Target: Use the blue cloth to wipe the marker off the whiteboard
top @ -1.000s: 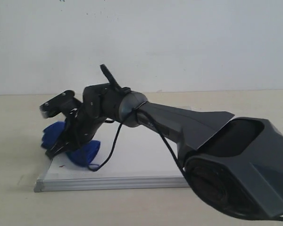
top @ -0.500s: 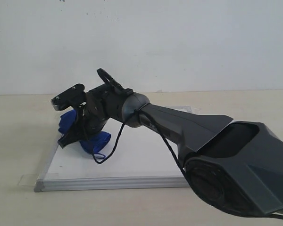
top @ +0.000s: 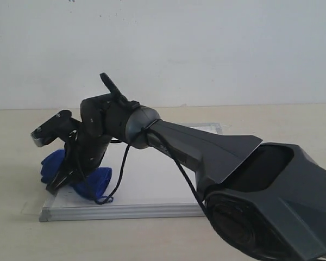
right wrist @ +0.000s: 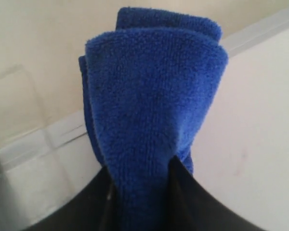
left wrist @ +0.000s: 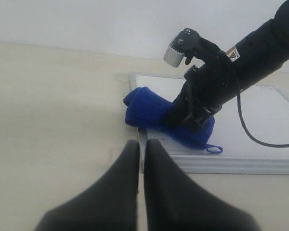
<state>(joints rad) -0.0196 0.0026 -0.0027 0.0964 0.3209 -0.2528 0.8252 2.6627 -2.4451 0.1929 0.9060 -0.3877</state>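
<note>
Folded deep-blue cloth (top: 95,182) bunched over the left edge of a flat white, silver-framed whiteboard (top: 152,187), thin loop trailing on the board

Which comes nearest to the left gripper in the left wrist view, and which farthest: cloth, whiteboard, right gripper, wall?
1. The whiteboard: its near corner sits just ahead of the left gripper.
2. The cloth and the right gripper: over the board's edge past that corner. The gripper clamps the cloth, so they are too close to call.
3. The wall: behind everything.

exterior: low, side-on | wrists: both face blue cloth (left wrist: 145,110) (right nearest)
</note>
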